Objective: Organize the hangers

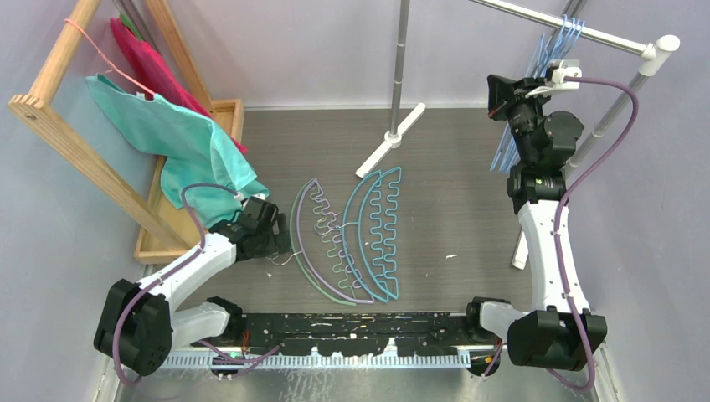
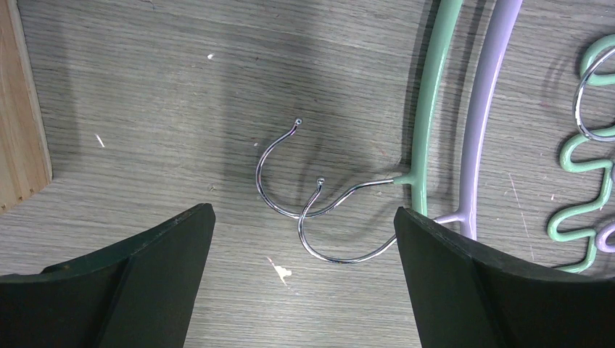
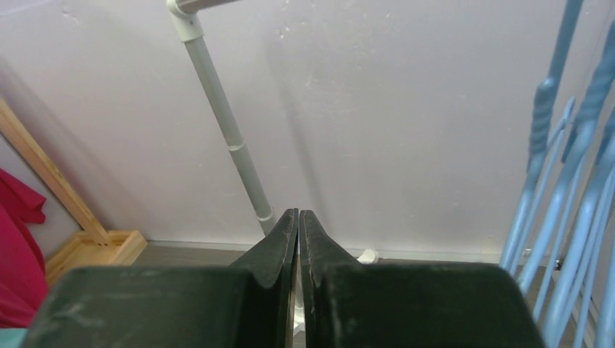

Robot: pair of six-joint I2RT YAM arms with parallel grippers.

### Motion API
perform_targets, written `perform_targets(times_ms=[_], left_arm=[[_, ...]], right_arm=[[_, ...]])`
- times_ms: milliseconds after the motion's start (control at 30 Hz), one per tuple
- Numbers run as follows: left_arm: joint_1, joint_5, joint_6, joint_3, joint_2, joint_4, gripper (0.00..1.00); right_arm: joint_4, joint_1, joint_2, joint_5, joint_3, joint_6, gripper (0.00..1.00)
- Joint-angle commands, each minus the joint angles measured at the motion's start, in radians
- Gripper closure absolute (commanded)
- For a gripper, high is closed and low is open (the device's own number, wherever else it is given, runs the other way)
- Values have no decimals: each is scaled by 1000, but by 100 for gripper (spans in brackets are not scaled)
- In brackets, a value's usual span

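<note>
Even, bright overhead light, soft shadows (wrist foregrounds blurred)

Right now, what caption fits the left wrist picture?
Open left gripper above the hooks of the green hanger and lilac hanger.

Light-blue hangers (image 3: pixel 542 127) run off the right edge — green hanger (image 2: pixel 434 94) and lilac hanger (image 2: pixel 487 109) cut off above.

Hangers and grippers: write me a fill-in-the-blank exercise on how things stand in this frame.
The left gripper hovers over two metal hooks with its fingers ___.
The right gripper has its fingers ___, with nothing between them.
The light-blue wire hangers hang from the silver ___.
The rightmost arched hanger on the table is coloured ___.
Missing words: open; shut; rail; teal.
</note>
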Motion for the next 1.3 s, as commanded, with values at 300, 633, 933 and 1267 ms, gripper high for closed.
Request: perform_targets(times_ms=[300,633,933,1267], left_arm=[[6,-29,21,65,23,-8,2],[6,-22,21,64,27,-9,2],[5,-22,21,67,35,-11,2],[6,-14,17,54,18,-13,2]], right_arm=[[119,131,135,333,206,-93,90],[230,174,155,616,183,-238,91],[259,174,178,769,225,-363,90],[324,162,159,900,190,-441,90]])
